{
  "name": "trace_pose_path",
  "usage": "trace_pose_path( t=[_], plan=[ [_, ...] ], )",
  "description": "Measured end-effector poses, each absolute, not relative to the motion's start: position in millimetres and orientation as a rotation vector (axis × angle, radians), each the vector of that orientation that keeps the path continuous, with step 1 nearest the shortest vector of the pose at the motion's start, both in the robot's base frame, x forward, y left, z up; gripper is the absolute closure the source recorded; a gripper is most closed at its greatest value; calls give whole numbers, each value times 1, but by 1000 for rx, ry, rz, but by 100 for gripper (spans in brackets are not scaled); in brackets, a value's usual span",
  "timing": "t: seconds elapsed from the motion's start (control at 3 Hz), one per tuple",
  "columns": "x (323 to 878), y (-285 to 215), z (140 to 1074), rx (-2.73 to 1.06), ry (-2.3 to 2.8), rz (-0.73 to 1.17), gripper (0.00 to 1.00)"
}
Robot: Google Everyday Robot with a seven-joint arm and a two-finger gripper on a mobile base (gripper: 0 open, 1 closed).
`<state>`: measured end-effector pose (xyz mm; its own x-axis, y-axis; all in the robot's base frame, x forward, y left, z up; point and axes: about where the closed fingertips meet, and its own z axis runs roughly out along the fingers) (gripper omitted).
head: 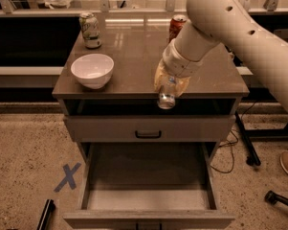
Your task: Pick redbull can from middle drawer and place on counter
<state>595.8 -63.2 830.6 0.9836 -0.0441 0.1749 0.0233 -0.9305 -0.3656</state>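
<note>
The pick looks done and the placing is what remains. The tool [171,83] hangs at the front edge of the desk [129,56], a little right of centre, its fingers clamped on the redbull can [166,97]. The can is tilted, with its shiny silver end poking out below the fingers and in front of the desk's overhanging lip, so it does not stand on the slab yet.

Judging from this, the can has to be carried back over the slab, set upright and let go. There is bare surface behind the tool, between the white bowl [92,70] on the left and the orange-red can [177,27] at the back. A green-white can [90,30] stands in the far left corner.

Below, the upper drawer [148,128] with the black pull is shut, and the middle drawer [148,176] stands pulled out, with a bare grey floor and nothing in it.
</note>
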Motion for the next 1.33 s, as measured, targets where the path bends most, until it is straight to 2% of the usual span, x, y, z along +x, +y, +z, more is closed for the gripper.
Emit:
trace_pose_path(
  t=[1.33],
  plan=[
    [596, -62, 830, -2755, 17, -254, 100]
  ],
)
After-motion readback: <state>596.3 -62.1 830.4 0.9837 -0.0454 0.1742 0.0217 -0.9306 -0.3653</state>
